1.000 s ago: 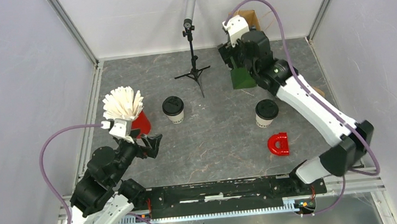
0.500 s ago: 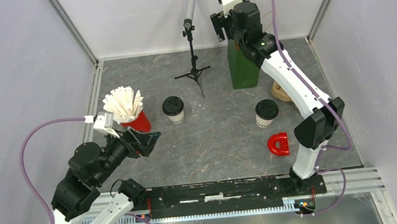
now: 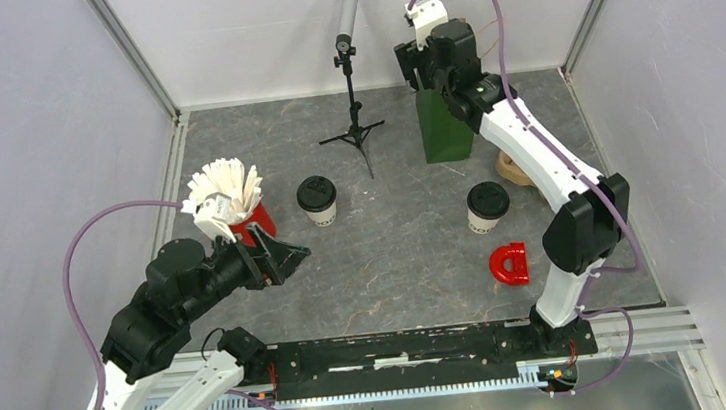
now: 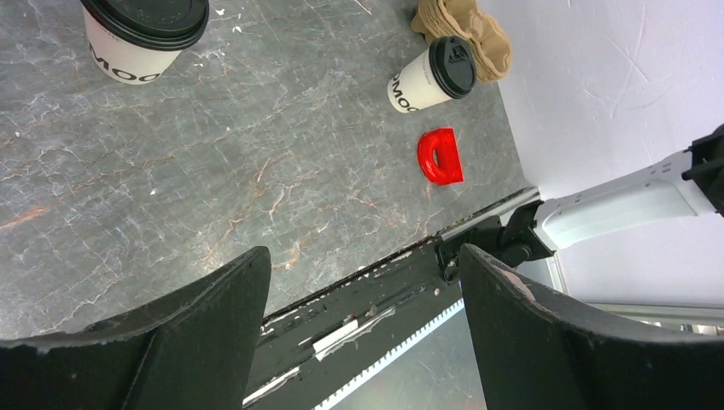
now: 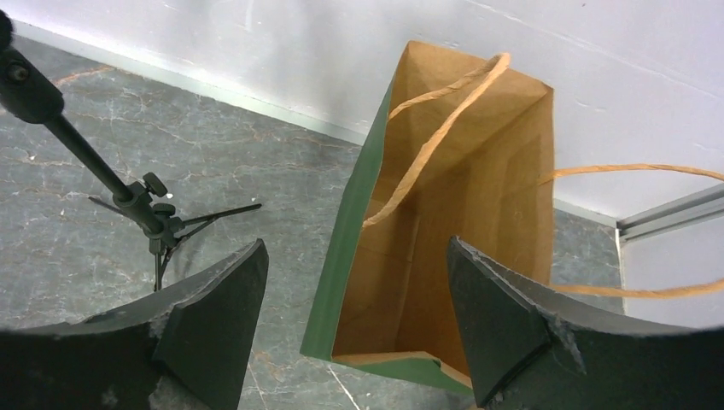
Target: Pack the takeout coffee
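Note:
Two cream coffee cups with black lids stand on the table, one left of centre (image 3: pixel 317 199) and one to the right (image 3: pixel 488 205). Both show in the left wrist view, the near one (image 4: pixel 145 34) and the far one (image 4: pixel 434 73). The green paper bag (image 3: pixel 445 127) stands upright at the back, and its brown inside (image 5: pixel 461 196) is open and empty. My right gripper (image 3: pixel 422 59) is open and empty just above the bag's mouth (image 5: pixel 354 246). My left gripper (image 3: pixel 289 257) is open and empty, well above the table, short of the left cup (image 4: pixel 363 256).
A red cup of white sticks (image 3: pixel 239 212) stands right behind my left arm. A microphone tripod (image 3: pixel 352 75) stands left of the bag (image 5: pixel 128 192). A brown cardboard carrier (image 3: pixel 516 168) lies right of the bag. A red D-shaped piece (image 3: pixel 509 264) lies front right.
The green bag stayed standing upright. My right gripper moved above its mouth. My left gripper moved slightly right.

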`<state>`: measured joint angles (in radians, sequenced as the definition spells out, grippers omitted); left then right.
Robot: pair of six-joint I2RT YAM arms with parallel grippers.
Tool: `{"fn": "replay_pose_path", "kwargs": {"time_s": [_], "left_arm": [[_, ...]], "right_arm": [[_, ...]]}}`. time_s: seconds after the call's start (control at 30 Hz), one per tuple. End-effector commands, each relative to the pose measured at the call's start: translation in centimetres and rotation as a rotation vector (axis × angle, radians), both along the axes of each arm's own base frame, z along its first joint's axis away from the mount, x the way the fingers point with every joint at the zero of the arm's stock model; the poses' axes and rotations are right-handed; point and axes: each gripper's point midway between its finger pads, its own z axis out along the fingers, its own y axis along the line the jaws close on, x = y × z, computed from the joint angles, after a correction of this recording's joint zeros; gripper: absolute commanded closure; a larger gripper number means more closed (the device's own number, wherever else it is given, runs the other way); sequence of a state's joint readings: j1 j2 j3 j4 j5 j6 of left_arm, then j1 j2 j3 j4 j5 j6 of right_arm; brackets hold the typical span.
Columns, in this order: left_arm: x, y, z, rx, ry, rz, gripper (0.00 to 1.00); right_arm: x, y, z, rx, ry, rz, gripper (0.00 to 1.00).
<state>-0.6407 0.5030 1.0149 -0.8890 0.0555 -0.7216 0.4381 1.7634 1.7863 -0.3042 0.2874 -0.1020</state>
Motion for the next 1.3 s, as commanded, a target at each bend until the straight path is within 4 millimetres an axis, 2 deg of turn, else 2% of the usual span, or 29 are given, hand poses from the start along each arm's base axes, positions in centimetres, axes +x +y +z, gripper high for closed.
{"fn": "replay_pose_path", "kwargs": {"time_s": [0.0, 0.2, 0.3, 0.37, 0.53, 0.63, 0.8, 1.0, 1.27], "left_arm": [[-0.4, -0.5, 1.4, -0.055, 0.014, -0.013, 0.13], [-0.2, -0.8, 1.7, -0.037, 0.013, -0.027, 0.12], [0.1, -0.9, 1.6, -0.019, 0.011, -0.034, 0.12], [0.2, -1.1, 1.5, -0.010, 0.014, -0.041, 0.12], [0.5, -1.2, 1.8, 0.003, 0.006, -0.044, 0.12], [0.7, -1.2, 2.1, 0.006, -0.001, -0.043, 0.12], [1.0, -1.3, 3.1, 0.013, -0.022, -0.048, 0.11], [1.4, -1.5, 4.4, -0.002, -0.053, -0.044, 0.10], [1.2, -3.1, 4.9, -0.060, -0.014, -0.100, 0.05]], "right_arm": [[1.9, 0.5, -1.5, 0.033, 0.020, 0.010, 0.19], [3.9, 1.2, -2.5, 0.043, 0.032, 0.017, 0.24], [4.7, 1.2, -2.7, 0.050, 0.025, 0.012, 0.29], [5.0, 1.1, -2.7, 0.057, 0.018, 0.012, 0.37], [5.7, 1.6, -2.2, 0.091, -0.006, 0.045, 0.69], [5.6, 2.0, -1.3, 0.111, -0.023, 0.068, 0.85], [4.8, 2.1, 1.3, 0.129, -0.067, 0.102, 1.00], [3.4, 0.5, 4.4, 0.087, -0.110, 0.067, 1.00], [-0.3, -1.2, 9.2, 0.075, -0.175, 0.068, 1.00]]}}
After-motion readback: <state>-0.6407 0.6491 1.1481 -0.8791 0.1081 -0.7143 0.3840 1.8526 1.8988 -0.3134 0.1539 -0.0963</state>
